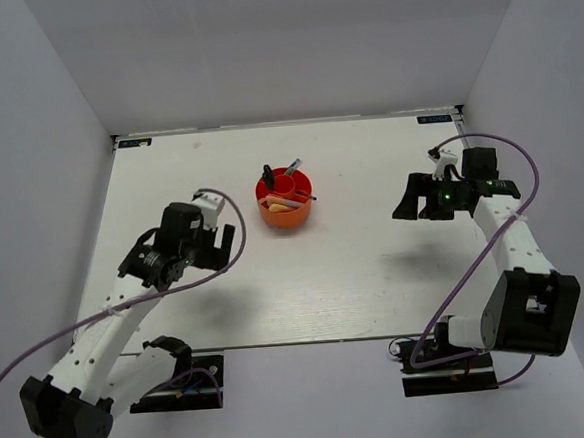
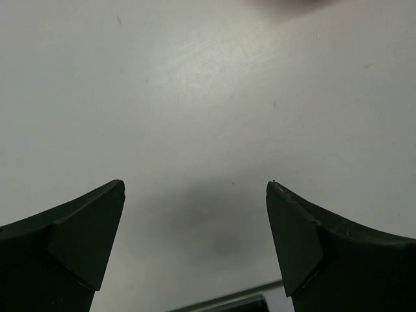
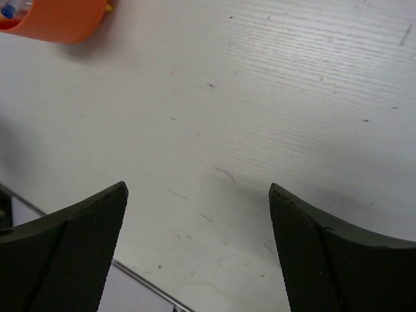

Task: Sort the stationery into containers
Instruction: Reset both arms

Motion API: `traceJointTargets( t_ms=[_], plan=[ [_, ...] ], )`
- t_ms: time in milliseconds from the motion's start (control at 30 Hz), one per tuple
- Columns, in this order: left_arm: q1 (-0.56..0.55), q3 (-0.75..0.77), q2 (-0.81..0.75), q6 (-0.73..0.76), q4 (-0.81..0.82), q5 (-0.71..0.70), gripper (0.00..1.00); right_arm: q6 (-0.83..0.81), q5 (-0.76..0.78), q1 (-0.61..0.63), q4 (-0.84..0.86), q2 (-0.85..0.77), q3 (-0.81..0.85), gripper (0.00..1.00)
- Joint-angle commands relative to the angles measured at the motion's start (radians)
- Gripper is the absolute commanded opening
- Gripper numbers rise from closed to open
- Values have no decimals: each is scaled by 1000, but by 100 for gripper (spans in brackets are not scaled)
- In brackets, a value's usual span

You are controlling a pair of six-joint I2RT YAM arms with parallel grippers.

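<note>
The round orange organiser stands mid-table in the top view, with black-handled scissors, a slim blue pen and an orange-yellow item standing or lying in it. Its rim also shows at the top left of the right wrist view. My left gripper is open and empty, left of the organiser, above bare table. My right gripper is open and empty, right of the organiser. The eraser, green pen and tube cannot be made out.
White walls close in the table on the left, back and right. The table's front edge runs just ahead of the arm bases. A purple cable loops beside the right arm, and another one beside the left arm.
</note>
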Motion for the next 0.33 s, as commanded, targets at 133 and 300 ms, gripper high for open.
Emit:
traceJointTargets(
  t_ms=[133, 300],
  plan=[
    [118, -224, -185, -178, 99, 251, 100, 52, 239, 32, 197, -175, -99, 90],
    [165, -322, -225, -215, 150, 272, 100, 54, 181, 25, 298, -254, -191, 90]
  ],
)
